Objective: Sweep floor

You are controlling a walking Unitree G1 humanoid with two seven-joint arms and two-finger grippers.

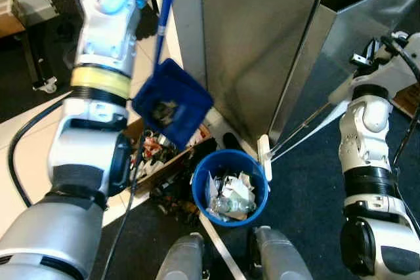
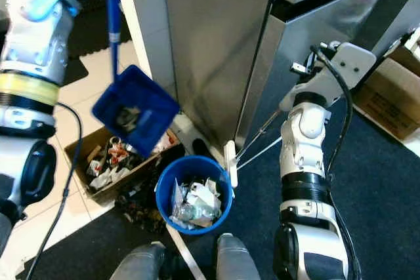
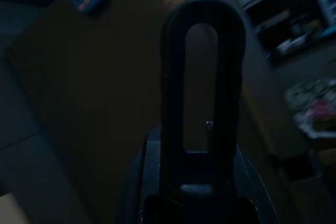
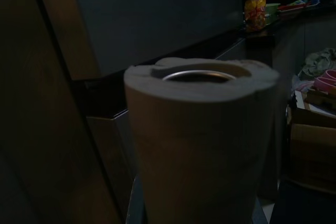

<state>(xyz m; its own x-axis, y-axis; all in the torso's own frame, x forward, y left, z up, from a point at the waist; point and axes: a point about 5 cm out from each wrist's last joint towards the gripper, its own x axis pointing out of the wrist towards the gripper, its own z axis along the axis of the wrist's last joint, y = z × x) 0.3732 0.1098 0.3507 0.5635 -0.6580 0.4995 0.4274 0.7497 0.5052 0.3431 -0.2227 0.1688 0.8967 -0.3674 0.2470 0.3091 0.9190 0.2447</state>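
A cardboard box (image 2: 111, 162) of clutter sits beside the steel cabinet (image 2: 216, 44).

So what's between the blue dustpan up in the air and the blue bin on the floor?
Just air. In the left eye view the dustpan hangs up and left of the bin; behind the gap sits a cardboard box of scraps.

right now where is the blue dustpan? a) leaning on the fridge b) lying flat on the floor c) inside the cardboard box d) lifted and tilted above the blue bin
d: the blue dustpan hangs in the air on its long blue handle, tilted, with debris in it, up and to the left of the blue bin, which holds crumpled trash.
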